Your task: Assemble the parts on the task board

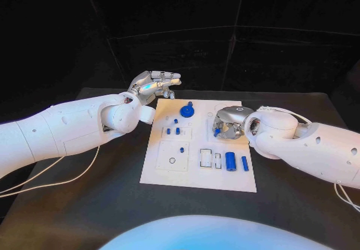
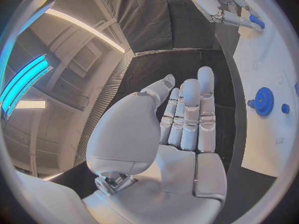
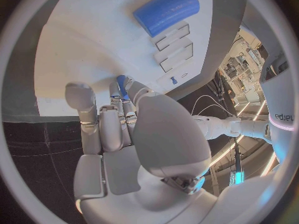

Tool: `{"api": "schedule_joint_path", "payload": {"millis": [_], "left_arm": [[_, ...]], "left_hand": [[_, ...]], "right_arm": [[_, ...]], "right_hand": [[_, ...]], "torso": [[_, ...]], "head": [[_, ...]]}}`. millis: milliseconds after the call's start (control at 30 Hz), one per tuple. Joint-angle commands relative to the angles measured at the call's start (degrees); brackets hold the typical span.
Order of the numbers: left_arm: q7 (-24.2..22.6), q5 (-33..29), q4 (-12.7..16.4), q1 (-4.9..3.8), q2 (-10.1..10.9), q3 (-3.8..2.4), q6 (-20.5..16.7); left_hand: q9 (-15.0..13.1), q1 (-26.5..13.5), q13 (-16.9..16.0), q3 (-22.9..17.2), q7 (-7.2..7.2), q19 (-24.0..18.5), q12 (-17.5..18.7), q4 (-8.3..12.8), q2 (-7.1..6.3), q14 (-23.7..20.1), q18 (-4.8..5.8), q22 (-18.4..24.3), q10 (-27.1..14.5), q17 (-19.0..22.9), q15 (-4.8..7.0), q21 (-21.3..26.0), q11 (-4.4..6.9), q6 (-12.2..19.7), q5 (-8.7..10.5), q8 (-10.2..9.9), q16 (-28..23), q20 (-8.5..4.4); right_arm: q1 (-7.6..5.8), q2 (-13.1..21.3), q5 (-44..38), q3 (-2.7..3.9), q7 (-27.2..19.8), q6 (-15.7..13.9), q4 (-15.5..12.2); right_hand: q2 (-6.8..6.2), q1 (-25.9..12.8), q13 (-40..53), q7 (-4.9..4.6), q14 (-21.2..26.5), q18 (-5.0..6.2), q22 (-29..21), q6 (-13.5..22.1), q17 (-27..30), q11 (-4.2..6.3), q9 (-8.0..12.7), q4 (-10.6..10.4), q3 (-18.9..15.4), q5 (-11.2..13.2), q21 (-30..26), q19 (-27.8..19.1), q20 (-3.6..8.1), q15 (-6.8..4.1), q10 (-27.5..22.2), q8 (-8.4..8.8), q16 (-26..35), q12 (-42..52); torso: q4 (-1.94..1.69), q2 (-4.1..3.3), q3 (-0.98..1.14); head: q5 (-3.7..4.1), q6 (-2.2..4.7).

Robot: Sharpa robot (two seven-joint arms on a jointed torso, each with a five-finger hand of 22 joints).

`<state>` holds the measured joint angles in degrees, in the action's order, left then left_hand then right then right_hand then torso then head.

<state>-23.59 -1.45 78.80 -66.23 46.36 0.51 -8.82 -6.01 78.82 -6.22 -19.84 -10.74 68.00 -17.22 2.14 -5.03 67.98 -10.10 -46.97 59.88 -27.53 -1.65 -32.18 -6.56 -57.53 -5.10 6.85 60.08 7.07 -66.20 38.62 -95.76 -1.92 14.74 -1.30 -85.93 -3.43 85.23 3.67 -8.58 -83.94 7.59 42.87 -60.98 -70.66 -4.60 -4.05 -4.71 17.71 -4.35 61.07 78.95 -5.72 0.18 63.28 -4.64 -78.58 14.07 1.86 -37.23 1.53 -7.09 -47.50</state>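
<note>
The white task board (image 1: 169,172) lies in the middle of the black table. My right hand (image 1: 229,122) hovers over the board's right half and pinches a small blue peg (image 1: 217,132) (image 3: 122,81) between thumb and fingertips; the left wrist view also shows that hand (image 2: 215,2) with the peg (image 2: 255,21). My left hand (image 1: 154,83) (image 2: 187,119) is raised just off the board's far left corner, fingers extended, holding nothing. A blue gear (image 1: 188,110) (image 2: 264,101) stands near the board's far edge. A blue cylinder (image 1: 230,161) (image 3: 166,10) and a narrow blue bar (image 1: 244,163) lie near the front right.
Four small blue pegs (image 1: 172,130) sit left of the right hand. Empty rectangular slots (image 1: 205,157) and a round recess (image 1: 172,161) mark the board's front half. White cables (image 1: 67,179) trail over the table on the left.
</note>
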Motion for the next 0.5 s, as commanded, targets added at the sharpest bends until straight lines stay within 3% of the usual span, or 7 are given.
{"api": "schedule_joint_path", "payload": {"millis": [33, 233, 333, 500], "left_arm": [[-0.2, -0.16, 0.04, -0.1, 0.02, -0.05, 0.69], [-0.19, -0.16, 0.06, -0.1, 0.02, -0.05, 0.69], [-0.19, -0.16, 0.06, -0.1, 0.04, -0.05, 0.68], [-0.19, -0.16, 0.06, -0.1, 0.06, -0.05, 0.71]], "left_hand": [[0.05, 0.15, -0.07, 0.27, -0.11, -0.44, -0.11, 0.08, 0.05, -0.41, -0.29, 0.07, -0.39, 0.08, 0.08, 0.22, -0.02, 0.32, -0.17, 0.18, -0.04, 0.07], [0.05, 0.15, -0.07, 0.27, -0.11, -0.44, -0.11, 0.08, 0.05, -0.41, -0.29, 0.07, -0.39, 0.08, 0.08, 0.22, -0.02, 0.32, -0.17, 0.18, -0.04, 0.07], [0.05, 0.15, -0.07, 0.27, -0.11, -0.44, -0.11, 0.08, 0.05, -0.41, -0.29, 0.07, -0.39, 0.08, 0.08, 0.22, -0.02, 0.32, -0.17, 0.18, -0.04, 0.07], [0.05, 0.15, -0.07, 0.27, -0.11, -0.44, -0.11, 0.08, 0.05, -0.41, -0.29, 0.07, -0.39, 0.08, 0.08, 0.22, -0.02, 0.32, -0.17, 0.18, -0.04, 0.07]], "right_arm": [[-0.01, -0.05, 0.41, -0.04, 0.15, 1.18, 0.1], [0.02, -0.03, 0.44, -0.06, 0.14, 0.88, 0.21], [0.06, 0.04, 0.44, -0.07, -0.16, -1.39, 0.1], [0.15, 0.48, 0.45, -0.07, -1.26, -7.69, -0.53]], "right_hand": [[-0.39, -0.05, 0.09, 0.03, -2.56, 0.3, 0.15, -0.41, -0.08, 0.02, 0.0, 0.06, 0.44, 0.24, 0.4, 0.36, 0.21, -0.5, 0.46, -0.36, -0.27, -0.27], [-0.44, -0.33, 0.12, 0.14, -2.57, 0.28, 0.28, -0.87, -0.11, 0.14, -0.04, 0.02, 0.86, 0.19, 0.48, 0.41, 0.29, -0.61, 1.0, -0.46, -0.28, -0.47], [-0.17, -0.38, 0.26, 0.37, -2.53, 0.09, 1.6, -1.83, 0.01, 0.42, -0.17, 0.15, 1.57, -0.32, 1.34, 0.81, 0.47, -0.87, 2.13, -0.81, -0.19, -0.45], [-0.14, -0.5, 0.38, 0.57, -2.62, -0.25, 3.7, -2.57, -0.45, 0.71, -0.22, 0.45, 2.32, -0.63, 2.75, 1.42, 0.76, -1.14, 3.17, -1.04, -0.45, -0.66]], "torso": [[0.0, 0.03, -0.01], [-0.01, 0.04, -0.02], [0.03, 0.04, 0.01], [-0.04, 0.0, 0.07]], "head": [[-0.03, -0.1], [-0.05, -0.13], [-0.11, -0.08], [-0.1, -0.01]]}}
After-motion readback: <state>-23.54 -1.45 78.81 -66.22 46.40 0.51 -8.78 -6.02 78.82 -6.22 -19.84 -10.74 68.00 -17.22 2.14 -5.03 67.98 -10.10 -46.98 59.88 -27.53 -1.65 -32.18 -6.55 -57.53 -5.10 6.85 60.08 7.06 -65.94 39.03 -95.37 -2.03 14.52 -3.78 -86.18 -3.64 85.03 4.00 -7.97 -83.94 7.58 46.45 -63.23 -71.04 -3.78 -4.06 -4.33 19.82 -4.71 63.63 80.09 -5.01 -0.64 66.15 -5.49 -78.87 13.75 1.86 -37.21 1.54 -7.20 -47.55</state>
